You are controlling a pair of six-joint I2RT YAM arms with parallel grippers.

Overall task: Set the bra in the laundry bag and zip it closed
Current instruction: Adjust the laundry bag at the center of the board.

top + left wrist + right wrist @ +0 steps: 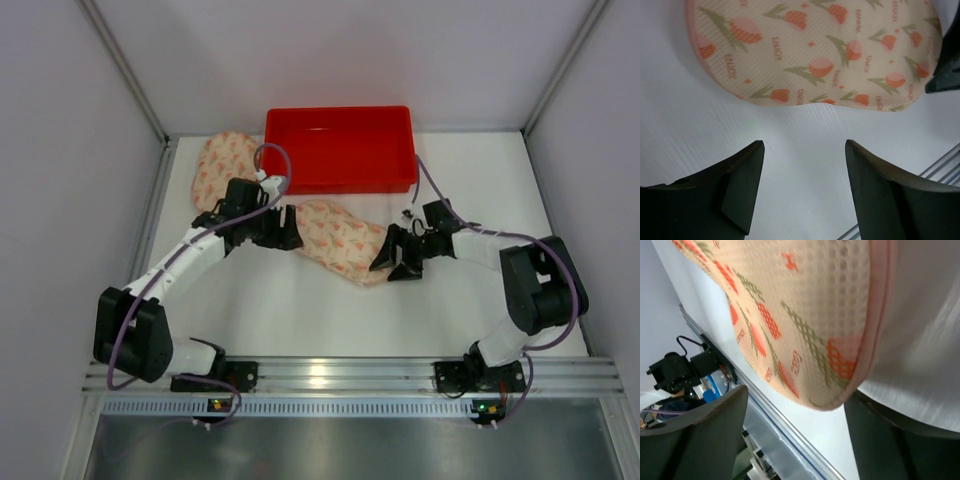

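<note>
Top external showed the left tool (284,229) and right tool (393,258) both open, flanking the floral mesh laundry bag (338,240); zipping likely needed a fresh hold on its edge.

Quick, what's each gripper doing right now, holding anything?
Left gripper: open, holding nothing.
Right gripper: open, laundry bag end close by, not gripped.

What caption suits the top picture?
Left tool and right tool, both open, at a flowery laundry bag by a red bin.

White table (300,310): laundry bag (338,242), red bin (340,150)
</note>
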